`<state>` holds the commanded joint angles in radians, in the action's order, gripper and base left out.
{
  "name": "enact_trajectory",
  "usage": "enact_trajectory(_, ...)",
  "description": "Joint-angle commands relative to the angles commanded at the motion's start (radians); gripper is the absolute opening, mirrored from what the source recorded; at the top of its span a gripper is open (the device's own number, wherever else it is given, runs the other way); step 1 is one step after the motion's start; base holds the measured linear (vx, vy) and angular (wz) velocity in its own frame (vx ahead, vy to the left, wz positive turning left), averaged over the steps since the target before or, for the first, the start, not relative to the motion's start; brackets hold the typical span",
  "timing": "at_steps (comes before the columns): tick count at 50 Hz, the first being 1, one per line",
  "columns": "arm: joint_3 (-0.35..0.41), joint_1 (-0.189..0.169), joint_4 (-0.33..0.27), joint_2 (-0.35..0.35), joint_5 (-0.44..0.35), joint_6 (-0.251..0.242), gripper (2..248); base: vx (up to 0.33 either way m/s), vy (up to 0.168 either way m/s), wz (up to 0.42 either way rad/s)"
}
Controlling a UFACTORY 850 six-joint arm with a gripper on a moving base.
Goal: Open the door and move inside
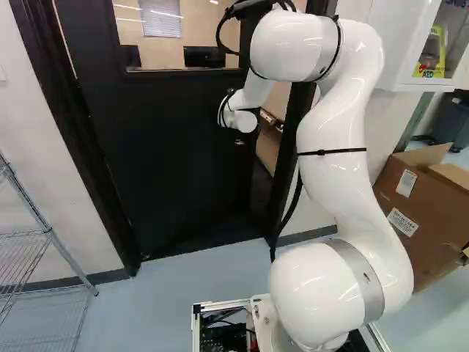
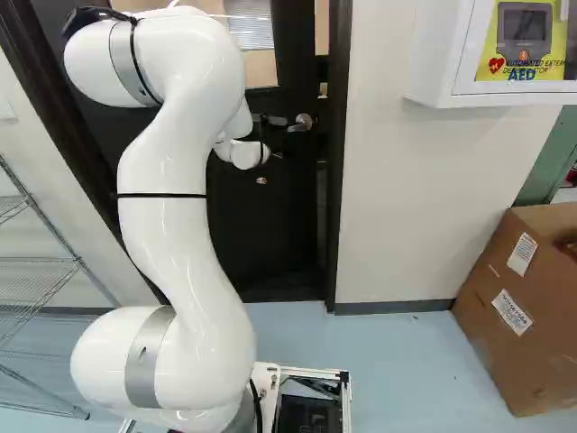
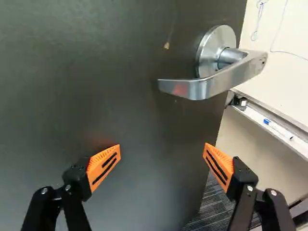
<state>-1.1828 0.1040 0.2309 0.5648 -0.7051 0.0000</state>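
Observation:
My gripper (image 2: 275, 155) is mostly lost against the dark door in the right base view, just below the lever handle (image 2: 301, 123). In the wrist view the gripper (image 3: 162, 148) stands open, its orange pads wide apart with nothing held. The silver lever (image 3: 211, 84) lies ahead of the fingers, beyond the gap and toward the door's free edge, untouched. The black door (image 1: 168, 147) stands ajar; a gap between its edge and the frame (image 1: 292, 132) shows the room behind. Its window shows at the top of the left base view.
A wire shelf (image 1: 51, 233) stands against the wall left of the door. Right of the doorway are a wall, a white AED cabinet (image 2: 433, 63) and a large cardboard box (image 2: 518, 307). Through the gap the wrist view shows a whiteboard tray (image 3: 274, 122) and dark carpet (image 3: 214, 207).

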Motion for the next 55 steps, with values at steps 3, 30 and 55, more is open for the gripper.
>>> enact_trajectory(3,-0.002,0.007,-0.021,0.001,0.002,0.000,247,0.000,0.000,0.000)
enact_trajectory(30,-0.116,0.059,-0.205,0.087,0.037,0.000,247,0.000,0.000,0.000)
enact_trajectory(55,-0.167,0.068,-0.209,0.125,0.038,0.000,247,0.000,0.000,0.000)
